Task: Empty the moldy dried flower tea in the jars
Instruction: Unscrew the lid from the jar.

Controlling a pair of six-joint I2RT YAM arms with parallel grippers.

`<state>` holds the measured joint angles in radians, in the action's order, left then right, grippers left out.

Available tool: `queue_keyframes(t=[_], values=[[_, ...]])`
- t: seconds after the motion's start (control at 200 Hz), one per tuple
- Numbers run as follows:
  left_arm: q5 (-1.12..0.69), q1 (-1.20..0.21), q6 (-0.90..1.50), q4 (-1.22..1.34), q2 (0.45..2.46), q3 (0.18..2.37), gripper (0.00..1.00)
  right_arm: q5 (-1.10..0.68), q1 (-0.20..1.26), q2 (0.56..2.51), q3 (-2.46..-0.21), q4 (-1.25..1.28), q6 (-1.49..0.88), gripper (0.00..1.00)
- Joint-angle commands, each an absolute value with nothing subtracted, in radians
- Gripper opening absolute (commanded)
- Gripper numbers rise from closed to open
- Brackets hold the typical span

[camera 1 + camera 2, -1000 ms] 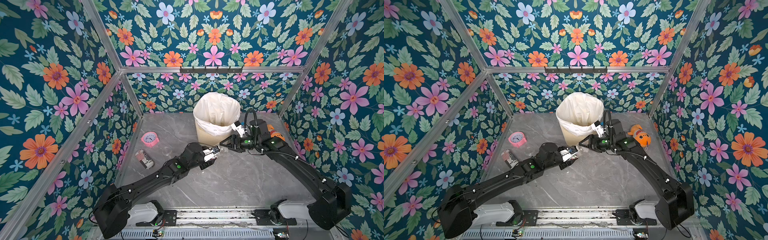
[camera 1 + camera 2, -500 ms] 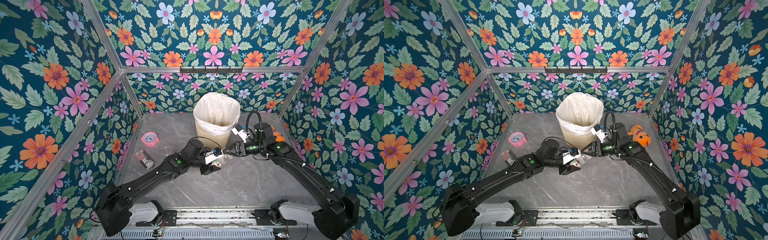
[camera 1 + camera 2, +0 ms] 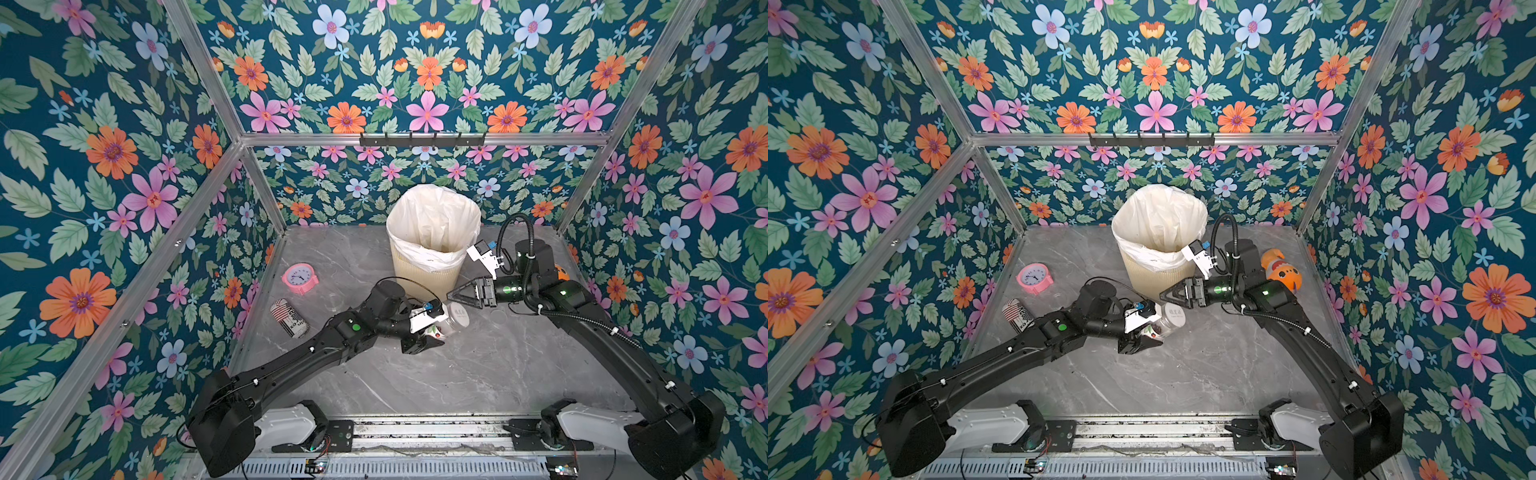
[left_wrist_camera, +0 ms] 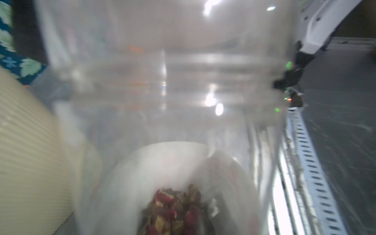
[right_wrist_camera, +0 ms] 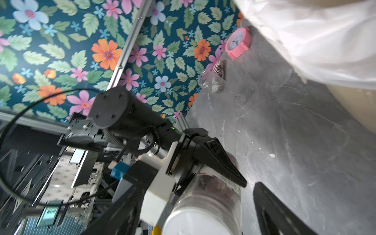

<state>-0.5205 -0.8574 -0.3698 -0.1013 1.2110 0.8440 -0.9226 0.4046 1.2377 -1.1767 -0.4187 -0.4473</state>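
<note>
Right tool newly open; left tool tight around one jar, second jar apart.

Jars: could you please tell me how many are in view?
2. The white-lidded jar is in the left claw; the plain clear jar sits near the pink clock and patterned can. Arms might hide others.

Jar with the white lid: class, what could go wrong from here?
1. The jar lies tilted in the left end effector over the table, short of the bin; if the lid comes off there, tea may spill.
2. The open right end effector may knock the jar loose.
</note>
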Motion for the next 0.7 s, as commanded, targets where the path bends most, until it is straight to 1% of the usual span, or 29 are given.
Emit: queue_keyframes(t=[0.0,0.145,0.275,0.38,0.52,0.6,0.695], values=[[-0.241,-0.862,-0.415,0.039,1.201,0.824,0.58,-0.773,0.411,1.256,-1.193,-0.493,-0.522,0.85],[-0.077,-0.880,-0.446,0.117,1.212,0.804,0.58,-0.701,0.439,1.272,-1.166,-0.438,-0.608,0.85],[-0.017,-0.887,-0.460,0.142,1.221,0.796,0.58,-0.706,0.453,1.294,-1.145,-0.376,-0.663,0.85],[-0.017,-0.893,-0.469,0.148,1.217,0.786,0.58,-0.711,0.456,1.315,-1.150,-0.363,-0.672,0.85],[-0.029,-0.893,-0.471,0.147,1.207,0.778,0.60,-0.724,0.456,1.336,-1.167,-0.381,-0.652,0.78],[-0.089,-0.893,-0.466,0.127,1.196,0.785,0.63,-0.731,0.457,1.334,-1.164,-0.390,-0.640,0.75],[-0.211,-0.888,-0.469,0.073,1.188,0.803,0.64,-0.750,0.457,1.327,-1.160,-0.390,-0.626,0.70]])
